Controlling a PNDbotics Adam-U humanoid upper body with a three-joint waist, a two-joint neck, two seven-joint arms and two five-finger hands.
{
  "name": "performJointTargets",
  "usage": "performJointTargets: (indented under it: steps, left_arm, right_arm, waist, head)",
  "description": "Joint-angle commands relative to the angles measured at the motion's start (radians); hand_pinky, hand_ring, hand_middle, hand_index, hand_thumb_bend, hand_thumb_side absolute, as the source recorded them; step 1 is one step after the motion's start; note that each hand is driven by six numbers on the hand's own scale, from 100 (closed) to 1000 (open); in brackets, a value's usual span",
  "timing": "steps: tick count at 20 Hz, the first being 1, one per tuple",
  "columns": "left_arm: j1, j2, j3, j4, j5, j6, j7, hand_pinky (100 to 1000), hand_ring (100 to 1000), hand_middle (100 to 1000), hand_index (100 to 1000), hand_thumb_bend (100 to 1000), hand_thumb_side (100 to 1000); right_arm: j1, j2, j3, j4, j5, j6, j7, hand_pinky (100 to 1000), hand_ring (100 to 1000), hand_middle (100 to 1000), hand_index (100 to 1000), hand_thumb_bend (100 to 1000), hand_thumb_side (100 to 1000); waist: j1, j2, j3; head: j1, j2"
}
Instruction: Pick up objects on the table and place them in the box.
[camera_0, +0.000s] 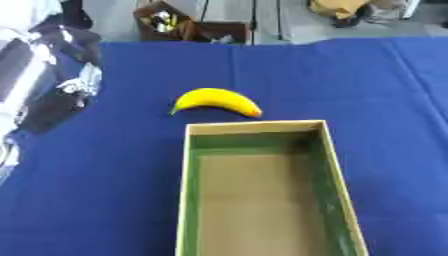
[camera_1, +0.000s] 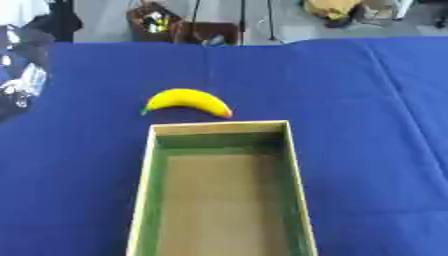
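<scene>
A yellow banana (camera_0: 216, 100) lies on the blue tablecloth, just beyond the far wall of the box and apart from it. The box (camera_0: 254, 127) is an open cardboard tray with green inner walls and a bare brown floor, and nothing lies in it. My left arm comes in blurred along the left edge, and its black hand (camera_0: 45, 111) hovers left of the banana, well clear of it. How that hand stands I cannot make out. My right hand shows in neither view.
The blue cloth (camera_0: 367, 100) covers the whole table around the box. Past the far edge, on the floor, stand a brown crate of clutter (camera_0: 175, 25) and a yellow-brown bundle (camera_0: 339, 7).
</scene>
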Motion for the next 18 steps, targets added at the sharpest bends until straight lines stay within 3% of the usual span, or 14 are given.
performJointTargets:
  steps: [1,7,15,18]
  left_arm:
    - [-0.009,0.02,0.012,-0.017,0.001,0.0,-0.001,401,631,671,815,100,877]
    - [-0.089,0.033,-0.007,-0.017,-0.004,0.005,-0.047,422,652,700,841,100,869]
    - [-0.225,0.099,-0.086,-0.002,-0.099,0.014,-0.162,479,681,721,871,100,836]
    - [-0.276,0.104,-0.119,0.052,-0.143,-0.013,-0.207,504,696,739,888,168,868]
  right_arm:
    - [-0.004,-0.027,-0.008,-0.019,-0.004,-0.005,-0.003,731,633,595,763,100,706]
    - [-0.003,-0.028,-0.005,-0.019,-0.005,-0.003,0.0,731,632,595,763,100,707]
    - [-0.003,-0.031,0.002,-0.019,-0.007,-0.001,0.008,732,631,593,763,100,701]
    - [-0.004,-0.032,0.004,-0.019,-0.008,0.002,0.013,732,630,593,762,100,698]
  waist:
    - [-0.001,-0.02,0.0]
    - [0.001,-0.022,-0.002]
    - [0.016,-0.022,-0.03]
    - [0.024,-0.022,-0.042]
  head:
    - [0.001,-0.006]
    - [-0.003,0.003]
    - [0.006,0.009]
    - [0.011,0.008]
